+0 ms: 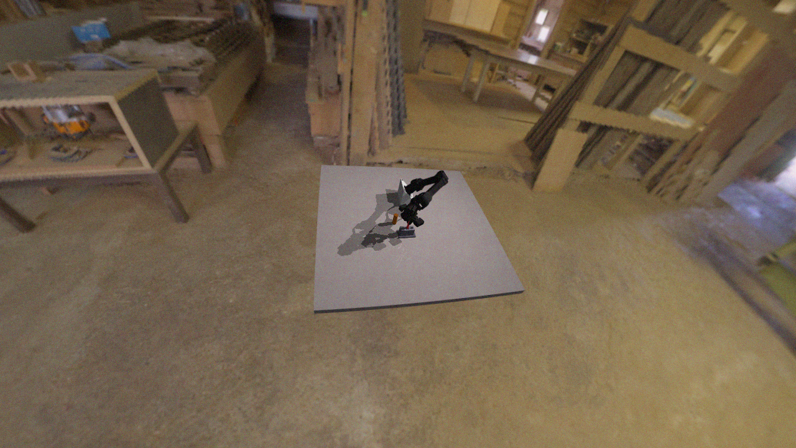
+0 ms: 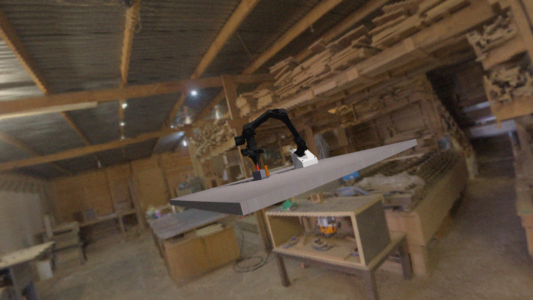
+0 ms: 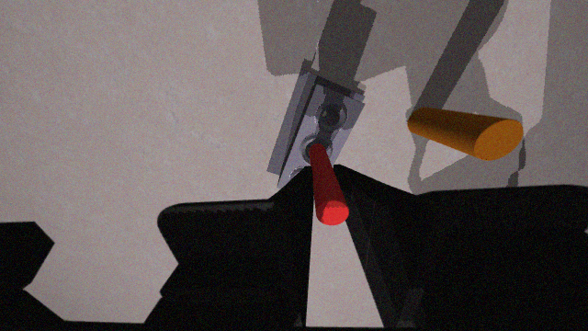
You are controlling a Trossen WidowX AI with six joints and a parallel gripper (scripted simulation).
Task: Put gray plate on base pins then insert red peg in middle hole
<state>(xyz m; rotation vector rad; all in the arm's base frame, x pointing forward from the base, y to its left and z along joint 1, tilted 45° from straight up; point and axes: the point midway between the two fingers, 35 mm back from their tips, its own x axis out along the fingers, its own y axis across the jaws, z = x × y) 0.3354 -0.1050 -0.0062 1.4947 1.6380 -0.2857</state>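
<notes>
My gripper (image 1: 408, 222) (image 2: 257, 163) (image 3: 322, 172) is shut on the red peg (image 1: 408, 226) (image 2: 257, 167) (image 3: 325, 181) and holds it roughly upright above the base (image 1: 407, 235) (image 2: 260, 178) (image 3: 290, 129). The gray plate (image 3: 340, 136) lies in the base and looks flat; its pins and holes are partly in shadow. In the wrist view the peg's lower end lines up with the plate's middle hole. Whether the tip has entered it cannot be told. Most of the peg's length shows above the plate. The fingers hide the plate's near end.
An orange cylinder (image 1: 395, 218) (image 2: 266, 171) (image 3: 498, 140) stands upright close beside the base. The arm's white mount (image 2: 306, 159) stands farther back on the gray table top (image 1: 445, 261) (image 2: 230, 193). The arm's shadow falls across the base and table.
</notes>
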